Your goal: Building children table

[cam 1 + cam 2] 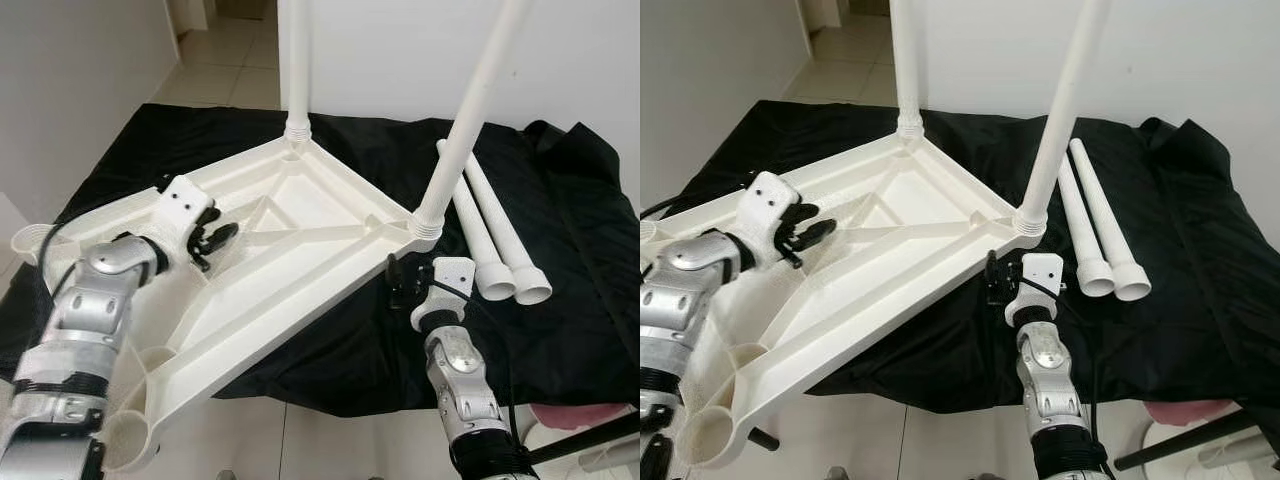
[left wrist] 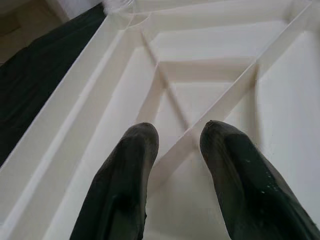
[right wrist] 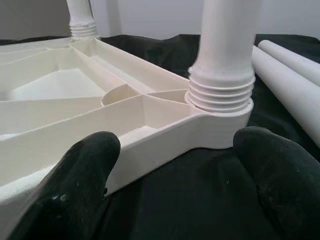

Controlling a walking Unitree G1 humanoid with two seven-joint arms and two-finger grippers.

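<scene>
A white plastic tabletop (image 1: 300,215) lies upside down on a black cloth, ribs facing up. Two white legs stand screwed into its corners, one at the far corner (image 1: 296,70) and one at the right corner (image 1: 470,110). Two loose white legs (image 1: 495,235) lie side by side on the cloth at the right. My left gripper (image 1: 215,238) hovers open over the ribbed underside near the middle. My right gripper (image 1: 398,280) is open, low over the cloth just in front of the right corner socket (image 3: 220,95).
The black cloth (image 1: 560,250) covers the work surface and hangs over its front edge. Tiled floor (image 1: 330,440) shows below. Two empty leg sockets (image 1: 125,440) overhang the near left. A white wall stands behind.
</scene>
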